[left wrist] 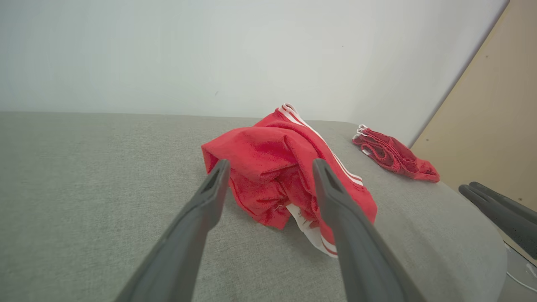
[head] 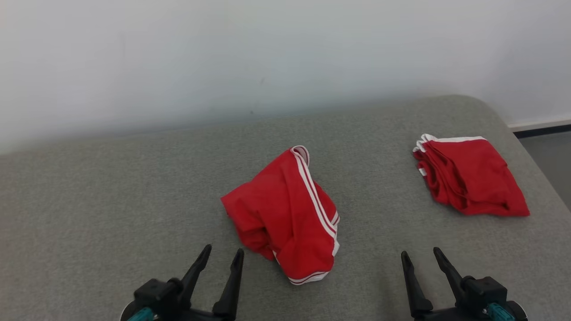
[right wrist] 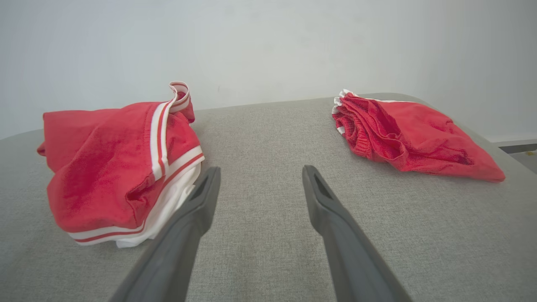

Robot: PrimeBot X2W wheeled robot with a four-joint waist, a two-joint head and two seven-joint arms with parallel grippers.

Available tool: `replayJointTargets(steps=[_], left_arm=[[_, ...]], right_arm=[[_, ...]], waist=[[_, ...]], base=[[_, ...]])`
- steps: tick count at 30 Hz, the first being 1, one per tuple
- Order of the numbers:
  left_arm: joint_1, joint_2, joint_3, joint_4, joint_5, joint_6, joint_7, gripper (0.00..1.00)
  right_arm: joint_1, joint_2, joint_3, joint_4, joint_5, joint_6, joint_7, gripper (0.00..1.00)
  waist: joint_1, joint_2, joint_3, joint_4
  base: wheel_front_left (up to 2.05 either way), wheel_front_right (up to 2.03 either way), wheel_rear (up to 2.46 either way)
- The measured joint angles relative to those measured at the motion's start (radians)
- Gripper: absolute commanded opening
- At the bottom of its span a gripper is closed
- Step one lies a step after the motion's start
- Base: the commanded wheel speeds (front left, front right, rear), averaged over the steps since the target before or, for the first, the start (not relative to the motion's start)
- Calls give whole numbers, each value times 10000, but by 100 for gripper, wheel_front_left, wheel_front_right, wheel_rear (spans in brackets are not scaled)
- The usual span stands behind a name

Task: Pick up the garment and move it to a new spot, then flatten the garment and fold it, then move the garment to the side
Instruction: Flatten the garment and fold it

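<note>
A crumpled pair of red shorts (head: 285, 214) with white side stripes and a white-banded hem lies in a loose heap near the middle of a grey fabric-covered bench (head: 111, 200). One striped corner stands up at the far end of the heap, towards the pale wall (head: 223, 53).

A second red garment (head: 470, 176), folded flat with white trim along its far edge, rests well apart at the bench's far right, close to the rounded corner.

The left gripper (head: 225, 248) is at the near edge of the bench, just left of the heap's near end. Its two dark fingers are spread wide and hold nothing. In the left wrist view the fingers frame the crumpled cloth, but whether the tips touch it cannot be told.

The right gripper (head: 419, 251) is also spread wide and empty. It points over bare grey fabric to the right of the shorts, between the two garments and clear of both. A tan panel (left wrist: 495, 105) stands beyond the bench's right end.
</note>
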Motion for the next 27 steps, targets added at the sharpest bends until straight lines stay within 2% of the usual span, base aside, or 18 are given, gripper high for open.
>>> replayJointTargets(steps=[6, 12, 13, 17, 18, 22, 23, 24, 25, 27], left_arm=[[-1118, -180, -955, 313, 8, -90, 610, 100], [-1875, -324, -1549, 1212, 221, -84, 1053, 100], [-1988, -345, -1542, 1421, 278, 19, 1080, 100], [-2394, -385, -1187, 2178, 604, 1076, 1076, 100], [-2472, -395, -1139, 2303, 652, 1220, 1070, 100], [-2616, -520, -1233, 2688, 602, 1233, 1172, 100], [-2613, -543, -1243, 2798, 575, 1235, 1174, 97], [-2618, -546, -1235, 2863, 548, 1239, 1177, 9], [-2632, -550, -1233, 2932, 533, 1241, 1164, 0], [-2709, -587, -1269, 3049, 481, 1204, 1108, 0]], right_arm=[[-33, -4, 58, -35, 13, 0, 21, 100], [-100, 2, 23, -17, 94, 0, -48, 100], [-134, 2, 31, -13, 94, 0, -59, 100], [-193, 21, 69, -8, 104, 2, -113, 100], [-195, 27, 73, -6, 105, 0, -132, 100], [-206, 27, 50, 35, 109, 0, -142, 100], [-207, 29, 33, 36, 109, 0, -144, 100], [-208, 31, 15, 40, 109, 0, -148, 100], [-211, 33, 13, 44, 109, 0, -150, 100], [-226, 44, 23, 56, 109, 0, -151, 100]], waist=[[0, 0, 152, -864], [0, 0, 385, -1739], [1, 0, 433, -1873], [1, 0, 630, -2335], [1, 1, 681, -2433], [1, 0, 870, -2692], [1, 1, 909, -2722], [1, 1, 939, -2737], [1, 1, 952, -2730], [0, 1, 957, -2670]], base=[[0, 0, 0], [0, 0, 0], [0, 0, 0], [0, 0, 0], [0, 0, 0], [0, 0, 0], [0, 0, 0], [0, 0, 0], [0, 0, 0], [0, 0, 0]])
